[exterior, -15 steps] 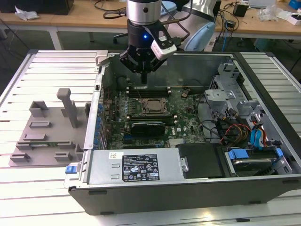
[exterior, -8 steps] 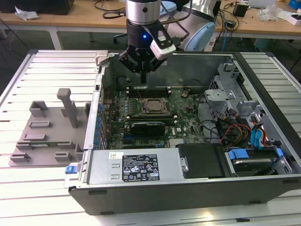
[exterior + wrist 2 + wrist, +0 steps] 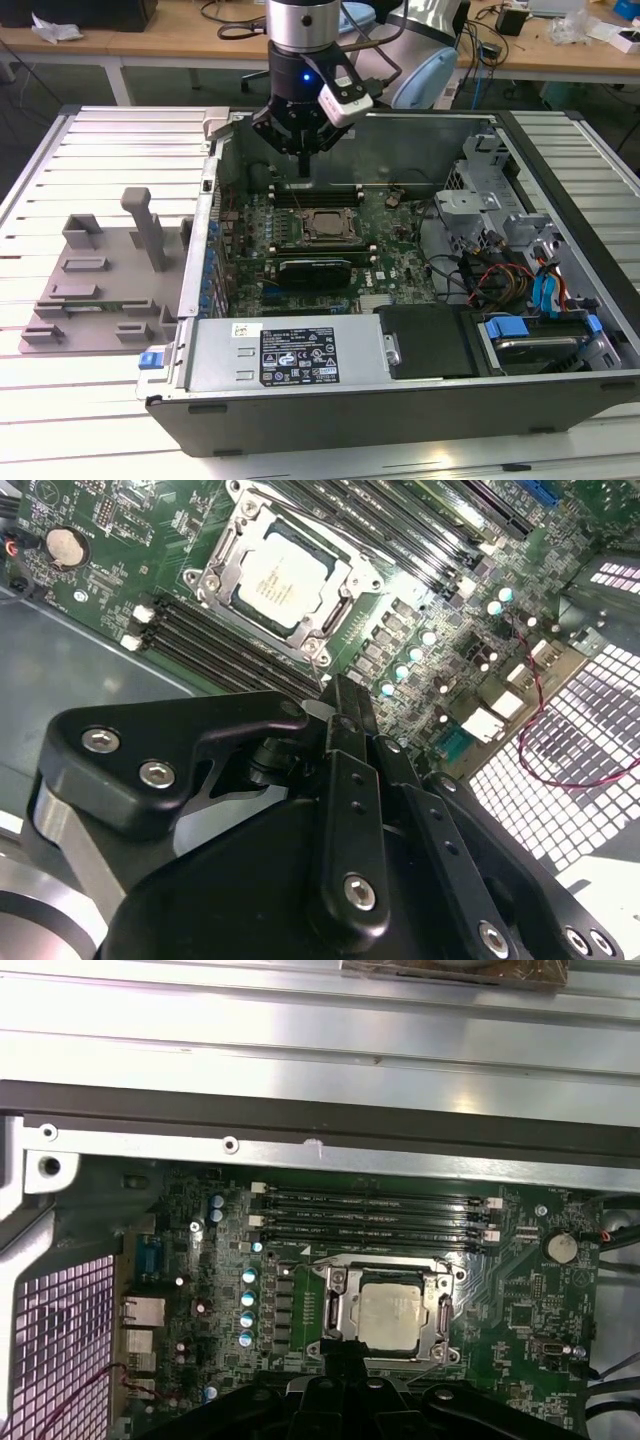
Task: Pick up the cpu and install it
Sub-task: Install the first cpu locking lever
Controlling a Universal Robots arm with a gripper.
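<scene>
**CPU seated, claw above**

The small silvery-grey square cpu (image 3: 392, 1314) lies in its metal socket frame (image 3: 345, 1312), just below the black claw (image 3: 303, 166), whose fingers meet, empty. Risk: descending, the claw could strike the unlatched frame or shift the chip.

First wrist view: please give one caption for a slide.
The cpu sits in its motherboard socket, beside the memory slots.

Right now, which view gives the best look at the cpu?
The first wrist view: the cpu faces the camera squarely, seated in its socket frame. In the second wrist view it shows clearly but at a slant. In the exterior view it is a small dark square inside the computer case.
</scene>
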